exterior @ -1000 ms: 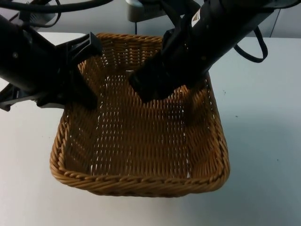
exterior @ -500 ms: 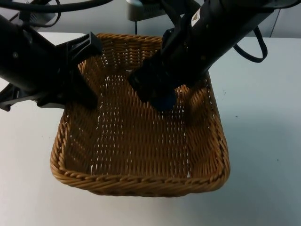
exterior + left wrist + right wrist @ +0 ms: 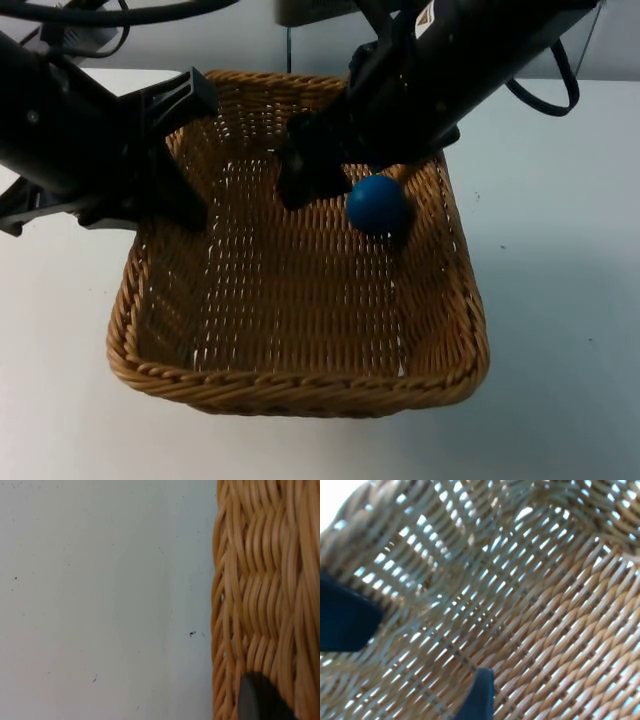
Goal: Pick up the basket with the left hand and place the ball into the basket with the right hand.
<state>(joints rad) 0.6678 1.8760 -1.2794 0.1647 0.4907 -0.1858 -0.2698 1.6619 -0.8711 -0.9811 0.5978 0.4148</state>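
The woven wicker basket (image 3: 300, 385) sits on the white table, and my left gripper (image 3: 176, 200) is shut on its left rim. In the left wrist view the basket's outer wall (image 3: 260, 580) stands beside a black fingertip (image 3: 257, 700). A blue ball (image 3: 378, 204) is inside the basket, near its right wall, with nothing gripping it. My right gripper (image 3: 305, 178) hangs open over the basket's far part, just left of the ball. The right wrist view looks onto the basket's woven floor (image 3: 545, 630) past two fingertips (image 3: 481, 695).
The white table (image 3: 560, 300) spreads out on all sides of the basket. A grey partition wall (image 3: 240, 40) closes off the far edge. Both black arms cross above the basket's far half.
The ball came out from under my right gripper and now shows free in the basket. The right gripper has opened and drawn up and back. The left arm and basket have not moved.
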